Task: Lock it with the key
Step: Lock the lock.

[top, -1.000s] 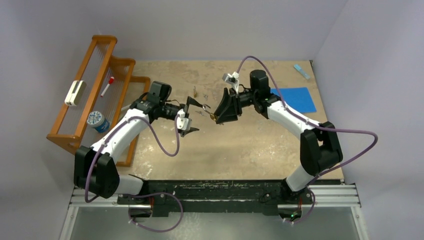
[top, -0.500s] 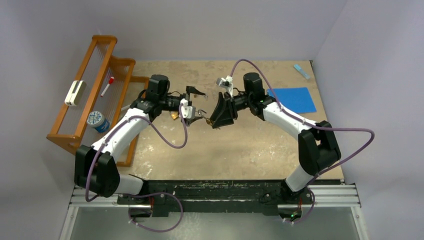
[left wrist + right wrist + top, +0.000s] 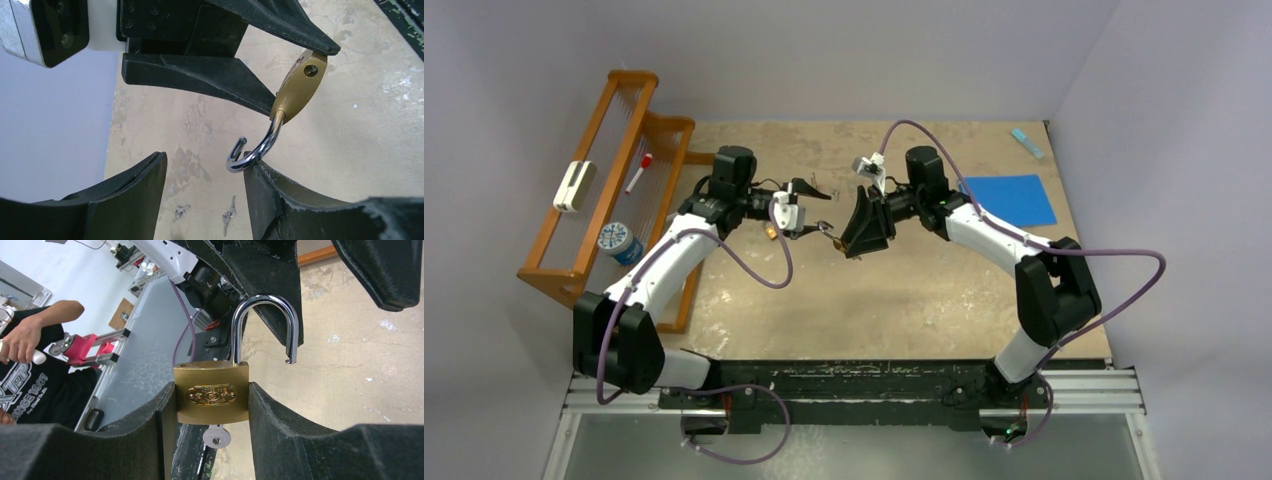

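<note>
My right gripper (image 3: 211, 400) is shut on a brass padlock (image 3: 211, 395), gripping its body by the sides above the table. The steel shackle (image 3: 263, 320) is open, its free end out of the body. A small silver key (image 3: 216, 436) sticks out of the padlock's underside. In the left wrist view the padlock (image 3: 298, 87) hangs from the right gripper, and the shackle's bend (image 3: 257, 150) touches my left gripper's right finger (image 3: 290, 195). My left gripper (image 3: 205, 165) is open and holds nothing. In the top view both grippers, the left (image 3: 814, 207) and the right (image 3: 849, 235), meet mid-table.
Two spare small keys (image 3: 230, 215) lie on the tan table under the left gripper. A small brass object (image 3: 771, 232) lies beside the left arm. A wooden rack (image 3: 614, 180) stands at the left. A blue mat (image 3: 1014, 198) lies at the back right.
My left gripper has risen and swung toward the padlock until its finger meets the shackle. My right gripper has moved a little to the left with the padlock.
</note>
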